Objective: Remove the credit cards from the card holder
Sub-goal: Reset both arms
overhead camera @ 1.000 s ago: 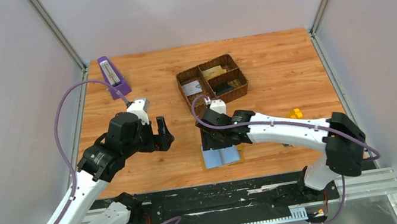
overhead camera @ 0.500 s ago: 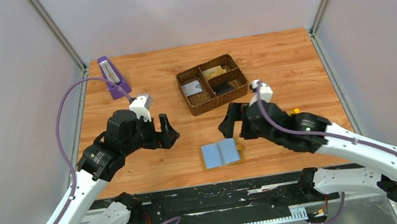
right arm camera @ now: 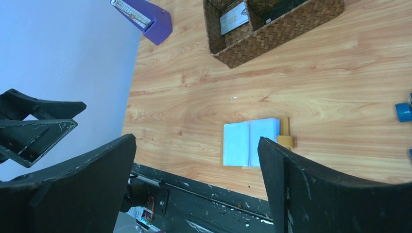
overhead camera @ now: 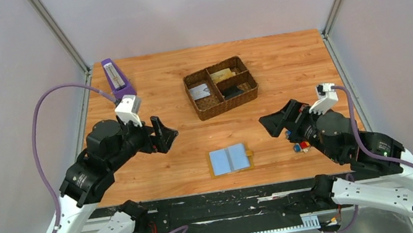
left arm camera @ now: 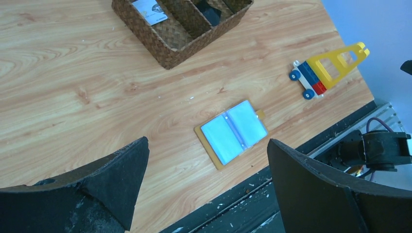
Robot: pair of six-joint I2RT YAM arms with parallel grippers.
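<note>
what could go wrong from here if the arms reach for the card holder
The card holder lies open and flat near the front edge of the table. A nudge from the left tool or the right tool could slide it off.
Its pale blue pockets do not show whether a card remains, so one might be missed.
The toy cart sits close to the right tool and could be knocked.

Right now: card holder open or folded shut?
Open. The card holder lies spread flat on the table, both light-blue pocket pages facing up, mustard border and tab visible at the edges.
</note>
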